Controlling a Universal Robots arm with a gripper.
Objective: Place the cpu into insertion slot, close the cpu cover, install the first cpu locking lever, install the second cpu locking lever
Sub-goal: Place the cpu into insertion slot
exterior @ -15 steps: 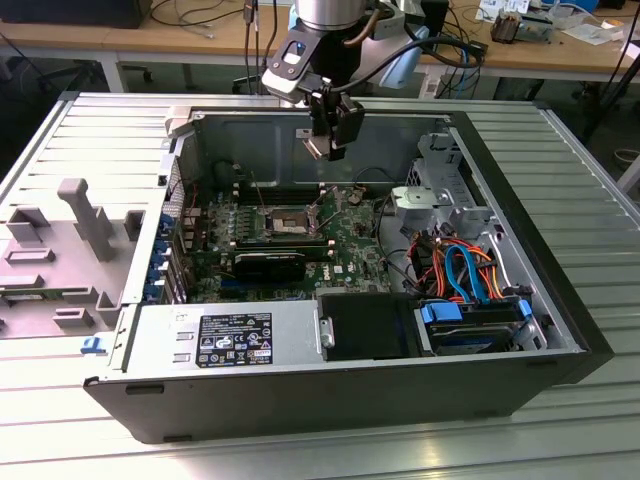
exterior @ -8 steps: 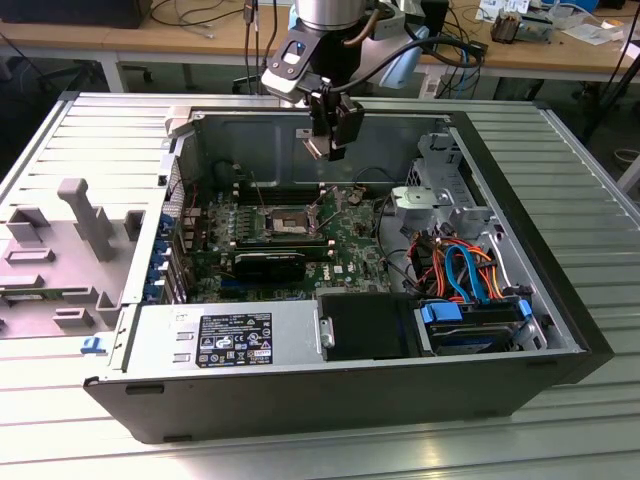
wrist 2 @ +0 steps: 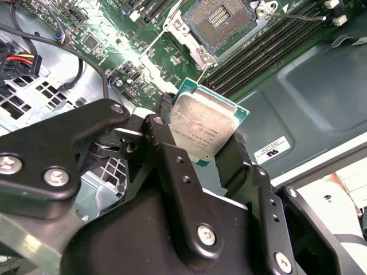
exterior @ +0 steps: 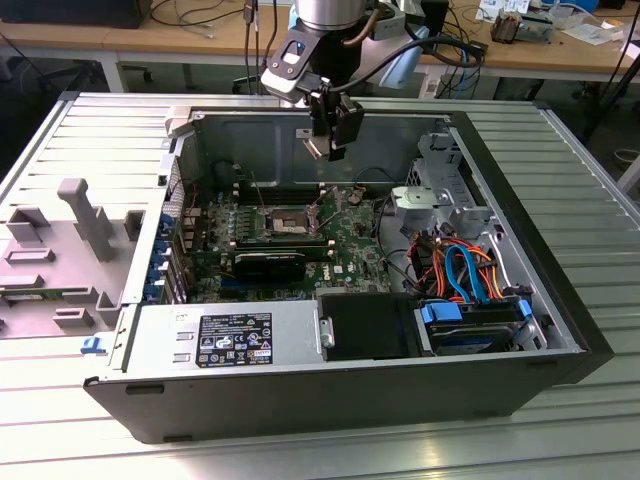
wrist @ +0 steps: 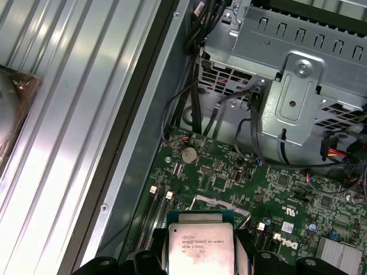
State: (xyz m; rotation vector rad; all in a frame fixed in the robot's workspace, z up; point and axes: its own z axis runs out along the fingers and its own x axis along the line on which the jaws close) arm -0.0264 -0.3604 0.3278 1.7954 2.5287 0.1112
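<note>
Second wrist view: the cpu [wrist 2: 202, 117] is gripped by opposite edges in the tool [wrist 2: 202, 129], presumably so its underside is left free for seating; the empty insertion slot [wrist 2: 221, 20] is seen well below the tool.

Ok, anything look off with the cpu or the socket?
Nothing stands out: the claw holds the cpu squarely by two opposite edges above the board, and the insertion slot is uncovered with nothing in it.
</note>
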